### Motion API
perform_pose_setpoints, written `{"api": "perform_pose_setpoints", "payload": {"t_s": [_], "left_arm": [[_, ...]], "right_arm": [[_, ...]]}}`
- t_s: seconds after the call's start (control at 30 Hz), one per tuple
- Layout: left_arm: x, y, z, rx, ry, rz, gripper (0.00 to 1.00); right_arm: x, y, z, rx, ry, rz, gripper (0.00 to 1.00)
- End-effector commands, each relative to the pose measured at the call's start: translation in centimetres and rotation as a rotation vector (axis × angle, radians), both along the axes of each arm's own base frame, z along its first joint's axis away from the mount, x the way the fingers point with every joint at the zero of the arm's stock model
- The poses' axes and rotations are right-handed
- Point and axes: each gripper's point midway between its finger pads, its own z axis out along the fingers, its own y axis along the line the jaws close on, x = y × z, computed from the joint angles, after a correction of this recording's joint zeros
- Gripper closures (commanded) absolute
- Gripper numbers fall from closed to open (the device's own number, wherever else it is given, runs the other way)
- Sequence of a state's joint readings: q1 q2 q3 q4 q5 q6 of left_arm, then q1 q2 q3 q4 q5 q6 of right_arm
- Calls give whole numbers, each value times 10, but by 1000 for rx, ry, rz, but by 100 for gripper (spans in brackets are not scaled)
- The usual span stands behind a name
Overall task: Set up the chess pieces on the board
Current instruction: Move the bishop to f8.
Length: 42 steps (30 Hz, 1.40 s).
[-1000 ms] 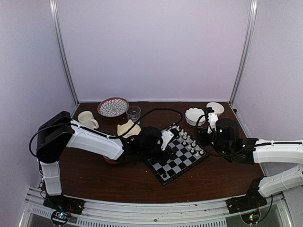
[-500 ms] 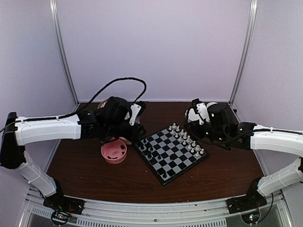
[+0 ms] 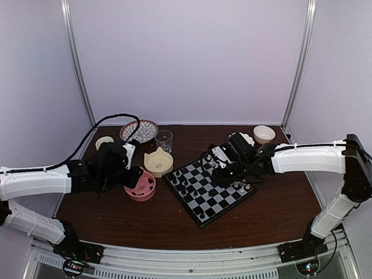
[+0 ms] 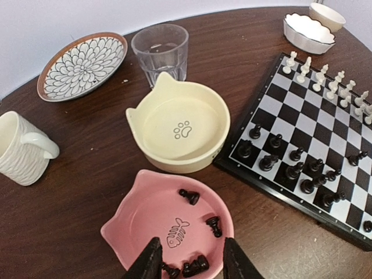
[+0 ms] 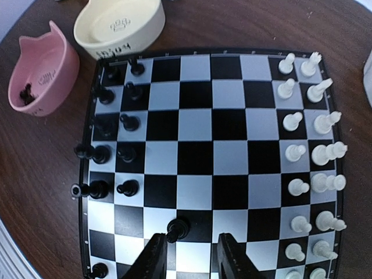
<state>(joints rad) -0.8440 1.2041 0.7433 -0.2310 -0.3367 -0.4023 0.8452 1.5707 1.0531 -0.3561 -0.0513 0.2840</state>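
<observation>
Left end effector (image 4: 190, 244) ajar, empty, over pink bowl (image 4: 116, 231); right (image 5: 192, 238) likewise (over board (image 5: 197, 125)).

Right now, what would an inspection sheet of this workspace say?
Surface: dark wooden table.
Job's things: board angled, white pieces lined up, black pieces partly placed; more lie in the pink bowl.
Clutter: cream bowl, glass, patterned plate, mug, scalloped white bowl, small bowl.
Left jaws: parted above the pink bowl, empty.
Right jaws: parted over the board, empty.
Cables: black cable arches from the left arm.
Surroundings: pale walls, metal posts.
</observation>
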Motion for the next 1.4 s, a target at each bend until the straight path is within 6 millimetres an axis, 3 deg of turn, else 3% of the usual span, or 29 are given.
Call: {"api": "perform_pose_setpoints", "payload": {"t_s": [0.0,0.27,0.8,1.37], "left_arm": [[8,11,24,-67,-158,47,63],[-2,28,29,-90,-219,64,62],[-1,29,30,-85,-223,66,62],[-3,30,33,-89,-225,65,62]], "right_arm": [[-7,1,-12,-65,49,35,67],[-11,4,-25,-80,83,51,67],[-14,17,-43,-127,112,97,68],[-20,19,-52,-174,126,120,78]]}}
